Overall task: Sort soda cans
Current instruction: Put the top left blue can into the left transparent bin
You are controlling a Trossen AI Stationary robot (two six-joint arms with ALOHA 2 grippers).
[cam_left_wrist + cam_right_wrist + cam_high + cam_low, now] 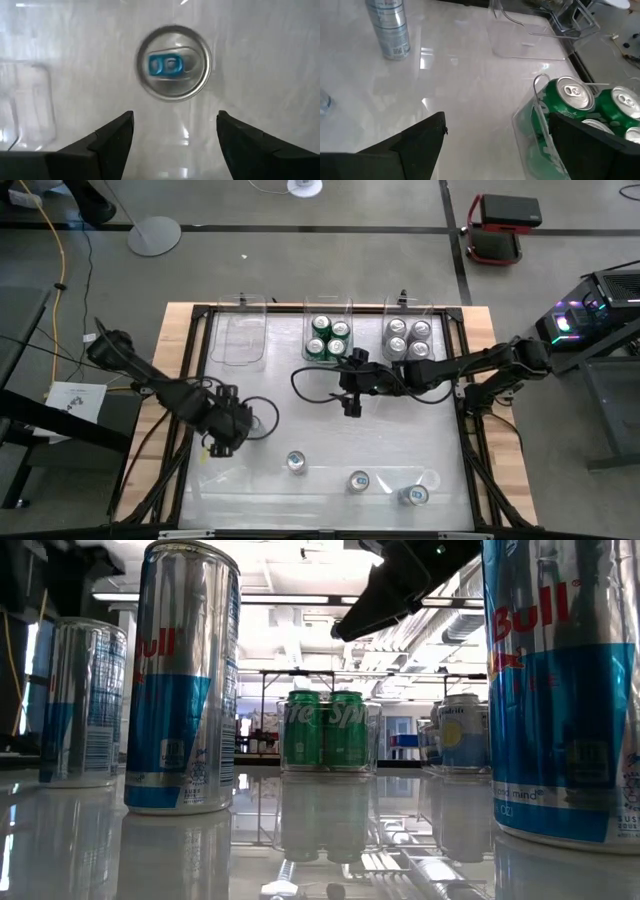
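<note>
The left gripper hung over the near part of the table with its fingers spread apart and holding nothing. Directly below and just ahead of them stood a blue-tabbed can, not yet touched. To that gripper's right, three more blue-and-silver cans waited on the near side, so I judged four left to sort.

Farther off, the right gripper hovered mid-table, fingers also wide and empty. Just beyond it sat the middle bin with four green cans, and beside that the right-hand bin with four silver cans. The clear bin beyond the left gripper looked empty; the work seemed roughly two-thirds done.
</note>
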